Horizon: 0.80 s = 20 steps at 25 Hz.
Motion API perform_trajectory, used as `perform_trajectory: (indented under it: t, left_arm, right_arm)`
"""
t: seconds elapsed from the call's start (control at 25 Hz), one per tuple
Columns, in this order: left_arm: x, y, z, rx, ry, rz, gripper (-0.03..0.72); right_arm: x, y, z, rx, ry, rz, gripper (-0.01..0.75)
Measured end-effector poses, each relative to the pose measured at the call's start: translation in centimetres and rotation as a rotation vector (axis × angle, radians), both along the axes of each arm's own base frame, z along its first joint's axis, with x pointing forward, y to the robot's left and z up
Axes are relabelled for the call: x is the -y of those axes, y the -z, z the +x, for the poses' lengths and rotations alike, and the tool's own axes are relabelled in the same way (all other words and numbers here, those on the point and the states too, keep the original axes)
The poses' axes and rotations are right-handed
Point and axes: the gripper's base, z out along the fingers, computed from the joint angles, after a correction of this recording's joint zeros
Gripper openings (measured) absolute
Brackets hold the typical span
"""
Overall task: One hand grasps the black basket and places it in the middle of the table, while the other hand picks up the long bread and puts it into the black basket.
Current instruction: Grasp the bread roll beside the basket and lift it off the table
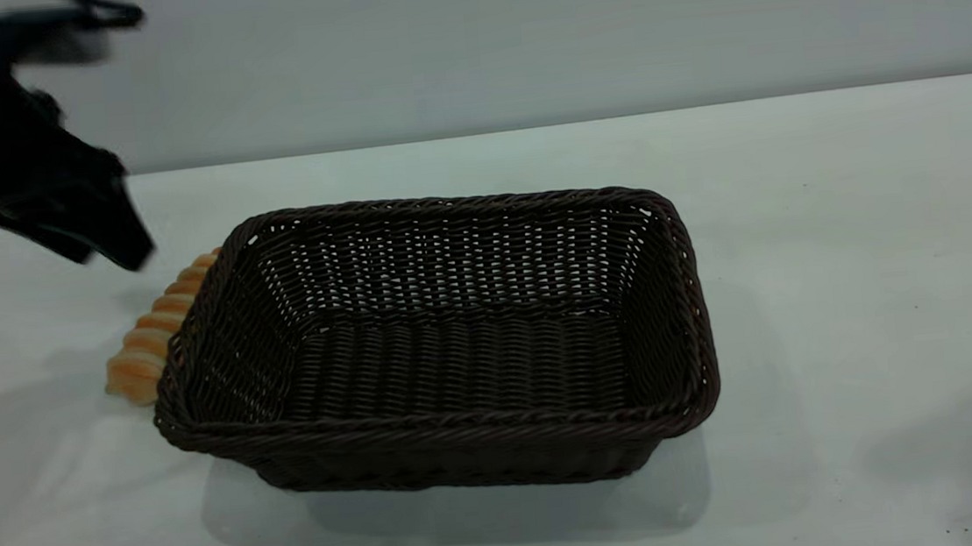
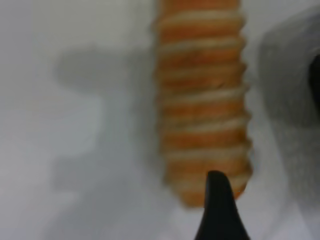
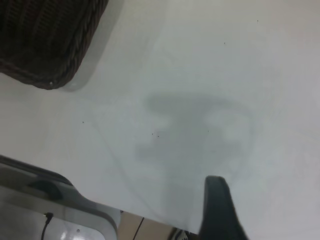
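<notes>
pale grey wall (image 1: 518, 33), grey equipment casing (image 3: 55, 210)

left end effector (image 1: 118, 243) raised, pointing down, right arm out of exterior view

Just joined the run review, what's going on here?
The black basket sits empty near the middle of the table. The long bread lies on the table against the basket's left side, not yet picked up. The left claw hangs above the bread's near end, holding nothing. The right claw is out of the exterior view, over bare table beside a basket corner.
</notes>
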Motion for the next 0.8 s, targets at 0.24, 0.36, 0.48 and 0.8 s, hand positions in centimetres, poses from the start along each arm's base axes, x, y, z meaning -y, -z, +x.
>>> perform_trajectory:
  t: [0.24, 0.36, 0.48, 0.8]
  left_arm:
    - [0.1, 3.9, 0.7, -0.015, 0.008, -0.008, 0.524]
    - [0.0, 5.1, 0.9, -0.01, -0.004, 0.001, 0.524]
    - [-0.1, 6.4, 0.9, -0.019, -0.01, 0.008, 0.524]
    - [-0.3, 8.3, 1.0, -0.04, 0.009, 0.04, 0.37]
  right_arm:
    - [0.0, 0.0, 0.0, 0.0, 0.0, 0.0, 0.511]
    - [0.0, 0.0, 0.0, 0.0, 0.0, 0.0, 0.511]
    - [0.0, 0.0, 0.0, 0.0, 0.001, 0.0, 0.511]
    - [0.0, 0.0, -0.1, -0.01, 0.017, 0.005, 0.511]
